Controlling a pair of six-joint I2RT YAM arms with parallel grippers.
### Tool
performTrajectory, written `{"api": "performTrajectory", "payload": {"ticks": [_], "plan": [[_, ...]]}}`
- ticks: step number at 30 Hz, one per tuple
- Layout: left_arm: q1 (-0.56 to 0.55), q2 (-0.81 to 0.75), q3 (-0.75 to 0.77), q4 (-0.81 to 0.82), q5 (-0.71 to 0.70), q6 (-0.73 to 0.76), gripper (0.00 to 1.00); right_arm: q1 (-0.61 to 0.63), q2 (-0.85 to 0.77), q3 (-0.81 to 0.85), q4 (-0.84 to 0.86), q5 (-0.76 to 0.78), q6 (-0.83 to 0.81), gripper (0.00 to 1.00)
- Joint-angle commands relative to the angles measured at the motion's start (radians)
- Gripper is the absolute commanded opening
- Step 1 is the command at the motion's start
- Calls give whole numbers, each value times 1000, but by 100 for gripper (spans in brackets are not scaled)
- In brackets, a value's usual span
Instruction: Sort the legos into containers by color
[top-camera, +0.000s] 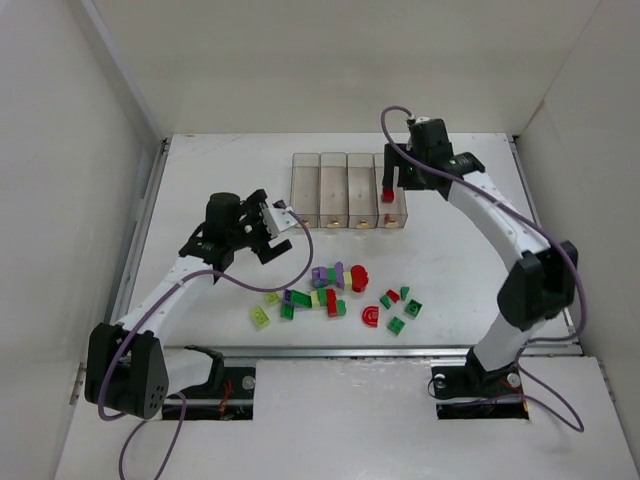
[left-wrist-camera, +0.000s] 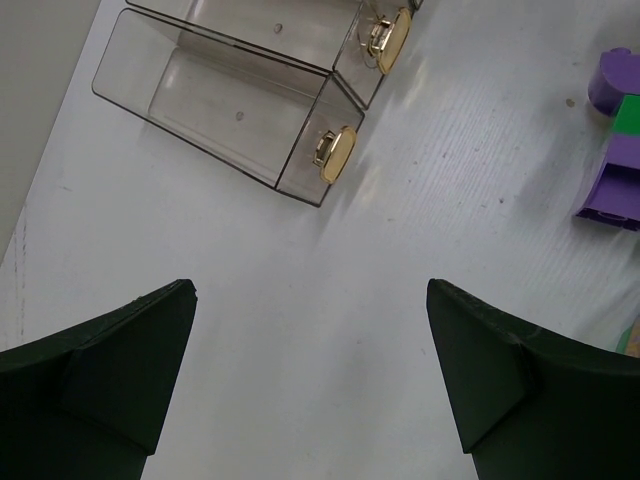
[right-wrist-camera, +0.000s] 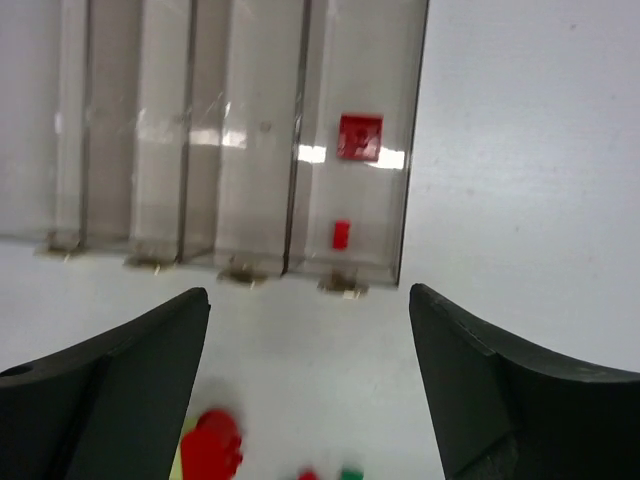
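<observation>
Four clear containers (top-camera: 345, 190) stand in a row at mid-table. The rightmost one (right-wrist-camera: 355, 190) holds two red legos, a square one (right-wrist-camera: 360, 137) and a small one (right-wrist-camera: 341, 234). My right gripper (top-camera: 397, 178) hovers over that bin's near end, open and empty (right-wrist-camera: 310, 300). The loose legos (top-camera: 335, 290), in red, green, purple and pale yellow-green, lie scattered in front of the bins. My left gripper (top-camera: 280, 228) is open and empty (left-wrist-camera: 310, 290), just left of the pile and in front of the leftmost bin (left-wrist-camera: 230, 110).
White walls enclose the table on three sides. A purple brick with a green one (left-wrist-camera: 615, 170) lies at the right edge of the left wrist view. A red brick (right-wrist-camera: 212, 445) lies below the bins in the right wrist view.
</observation>
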Motion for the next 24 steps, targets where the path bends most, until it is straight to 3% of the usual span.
{"api": "performTrajectory", "payload": {"ticks": [1,3,7,8,11,15,18,22,24], "plan": [[-5,-12,9,22,23,-3,99,67,-162,-118,-77,-14,-4,86],[-5,-12,-5,39,23,-15,99,76,-234,-249,-139,-51,67,86],[-5,-12,-31,95,23,-67,99,148,-361,-427,-190,-59,176,77],[-5,-12,-42,106,23,-77,99,196,-387,-453,-190,-50,197,65],[-17,-21,-33,96,34,-89,99,253,-454,-531,-180,-59,263,45],[-27,-32,-44,106,34,-74,99,277,-422,-591,-196,-48,284,26],[-27,-50,-44,116,25,-86,99,308,-346,-591,-236,-36,275,23],[-71,-96,-74,116,-64,-97,99,346,-328,-622,-236,39,284,33],[-111,-133,-85,116,-121,-113,99,346,-290,-633,-222,50,284,33]]}}
